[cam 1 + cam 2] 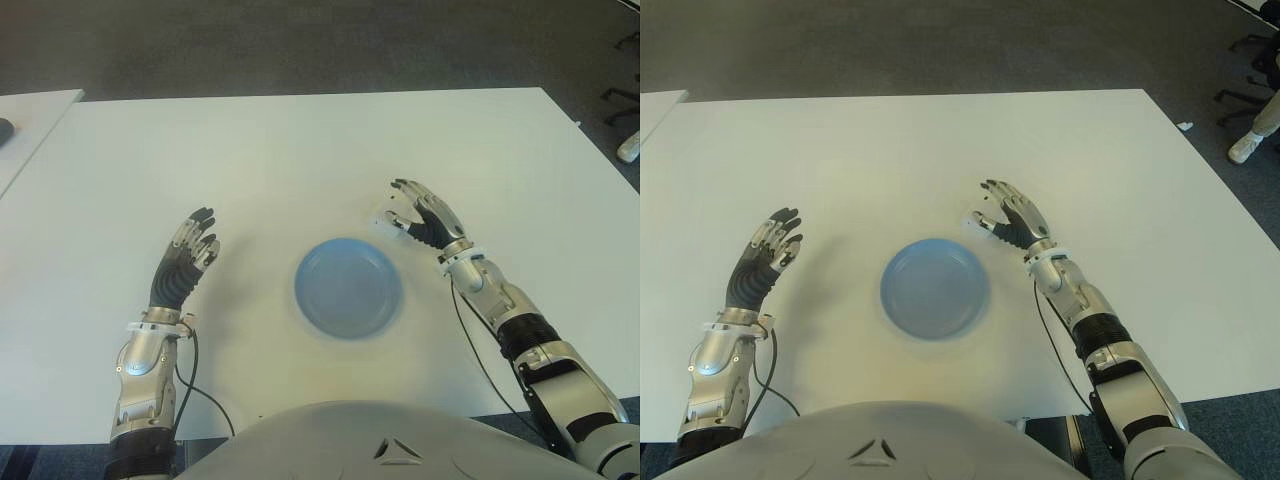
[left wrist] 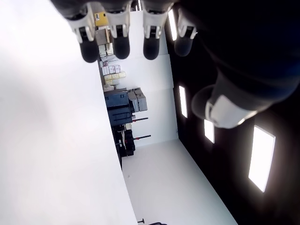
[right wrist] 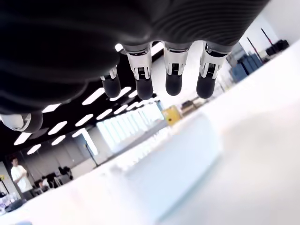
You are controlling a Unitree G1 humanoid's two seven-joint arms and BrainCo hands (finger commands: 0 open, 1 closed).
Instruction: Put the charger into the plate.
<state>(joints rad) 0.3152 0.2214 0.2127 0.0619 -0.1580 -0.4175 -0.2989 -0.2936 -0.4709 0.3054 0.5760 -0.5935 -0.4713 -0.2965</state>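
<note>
A blue round plate (image 1: 349, 287) lies on the white table (image 1: 300, 150) in front of me. Just right of its far rim sits a small white charger (image 1: 384, 221), a blocky shape that fills the right wrist view (image 3: 173, 164). My right hand (image 1: 404, 206) is open beside the charger, palm toward it, fingers (image 3: 172, 79) spread over it and thumb close to it; nothing is grasped. My left hand (image 1: 195, 240) shows open to the left of the plate, holding nothing.
A second white table with a dark object (image 1: 5, 128) stands at the far left. Off the table's right edge are a chair base (image 1: 1250, 60) and a person's shoe (image 1: 1243, 148). A black cable (image 1: 200, 385) hangs by my left forearm.
</note>
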